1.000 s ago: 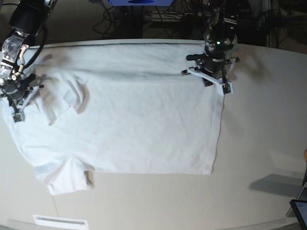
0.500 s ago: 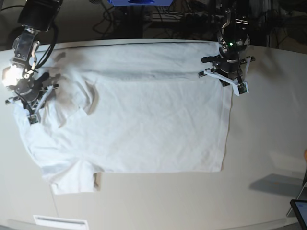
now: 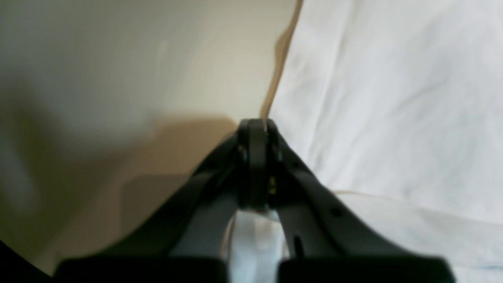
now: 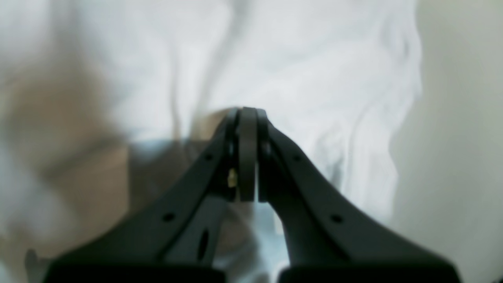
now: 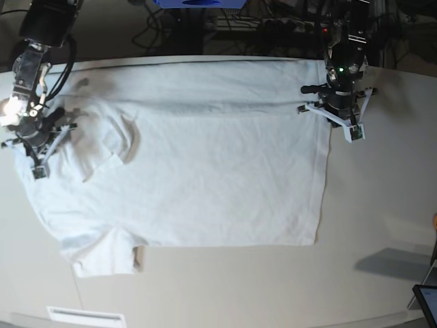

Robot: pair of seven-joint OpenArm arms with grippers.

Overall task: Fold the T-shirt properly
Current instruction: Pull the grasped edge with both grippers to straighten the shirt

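While base shows whole T-shirt [image 5: 198,164], wrists show both grippers [image 3: 253,129] [image 4: 247,114] shut and empty above cloth.

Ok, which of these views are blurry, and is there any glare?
Both wrist views are soft: the T-shirt smears in the right wrist view, and the tabletop blurs in the left. The base view is sharp, with one bright glare spot beside the right gripper.

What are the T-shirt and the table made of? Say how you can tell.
T-shirt: soft white woven or knit cloth, probably cotton; it shows wrinkles and a hemmed edge.
Table: smooth, matte off-white hard surface, perhaps laminate; flat, with soft shadows and no grain.
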